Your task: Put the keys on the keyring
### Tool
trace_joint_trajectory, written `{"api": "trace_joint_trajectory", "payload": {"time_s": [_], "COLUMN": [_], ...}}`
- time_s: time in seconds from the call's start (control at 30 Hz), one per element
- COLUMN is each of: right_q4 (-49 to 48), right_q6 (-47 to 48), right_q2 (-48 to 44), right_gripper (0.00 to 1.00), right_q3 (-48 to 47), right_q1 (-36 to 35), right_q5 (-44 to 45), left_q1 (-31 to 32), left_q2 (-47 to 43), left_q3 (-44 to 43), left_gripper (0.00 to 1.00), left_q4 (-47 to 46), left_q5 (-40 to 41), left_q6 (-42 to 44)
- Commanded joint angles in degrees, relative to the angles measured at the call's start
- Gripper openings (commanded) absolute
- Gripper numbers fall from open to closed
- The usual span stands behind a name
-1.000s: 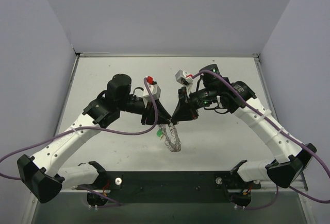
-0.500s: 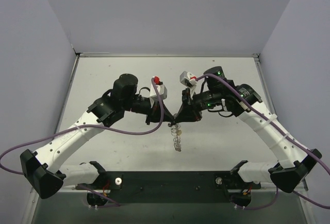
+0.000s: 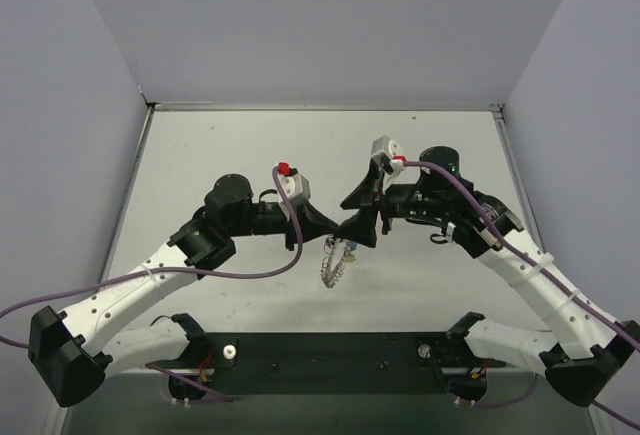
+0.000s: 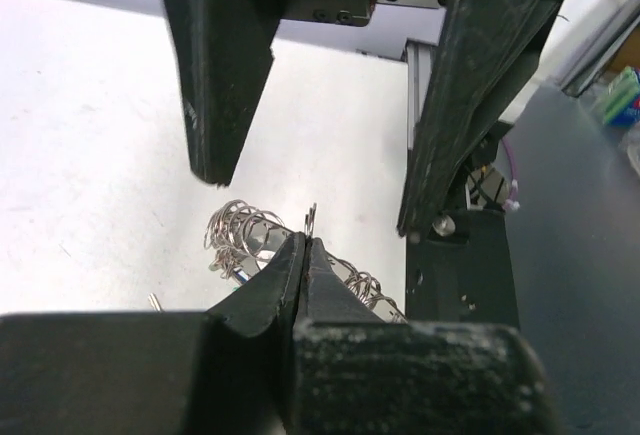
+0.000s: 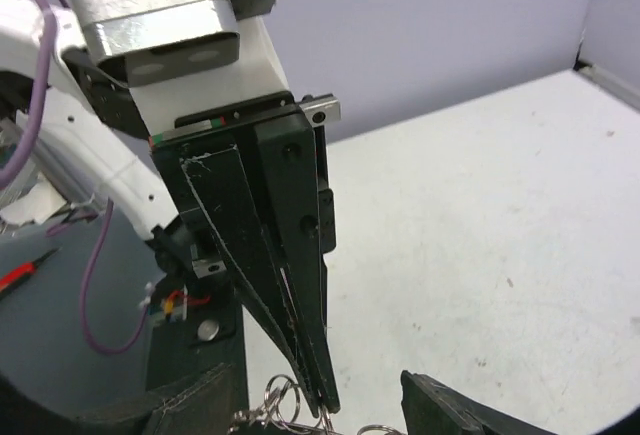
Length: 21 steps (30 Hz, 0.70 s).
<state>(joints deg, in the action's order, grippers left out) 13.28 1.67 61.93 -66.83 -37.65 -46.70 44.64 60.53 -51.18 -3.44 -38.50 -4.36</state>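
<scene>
left wrist: left tool (image 4: 304, 251) pinches keyring (image 4: 238, 233).

Diffuse light from above: we see the pale desk (image 3: 200, 145) bright, its shadows faint and soft. The top view is sharp. In the left wrist view the left gripper (image 4: 303, 243) is black, its near body blurred, the desk almost washed out; the keyring (image 4: 243, 233) glints. The right wrist view softens along its bottom edge.

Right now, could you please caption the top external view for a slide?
Left gripper pinches the hanging keyring above the table; the open right gripper faces it tip to tip.
</scene>
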Motion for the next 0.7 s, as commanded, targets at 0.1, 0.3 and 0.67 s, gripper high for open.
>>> {"api": "trace_joint_trajectory", "payload": {"time_s": [0.1,0.3,0.67], "right_q4": [-12.8,-12.8,-12.8], "right_q6": [-4.6,-4.5,-4.2], "right_q2": [-4.4,-4.5,-5.5], "right_gripper": [0.62,0.47,0.38], "right_q3": [3.4,4.0,4.9], "right_q1": [1.6,2.6,4.8], "right_q5": [2.1,-0.4,-5.3], "left_q1": [0.1,0.0,-0.1], "left_q2": [-3.1,-3.7,-3.7], "left_q3": [1.3,1.4,1.2], "left_gripper": [0.00,0.00,0.00], "left_q4": [-17.6,-19.4,-19.9], "left_q5": [2.3,1.6,1.1], "left_q6": [-6.5,-7.3,-7.7]}}
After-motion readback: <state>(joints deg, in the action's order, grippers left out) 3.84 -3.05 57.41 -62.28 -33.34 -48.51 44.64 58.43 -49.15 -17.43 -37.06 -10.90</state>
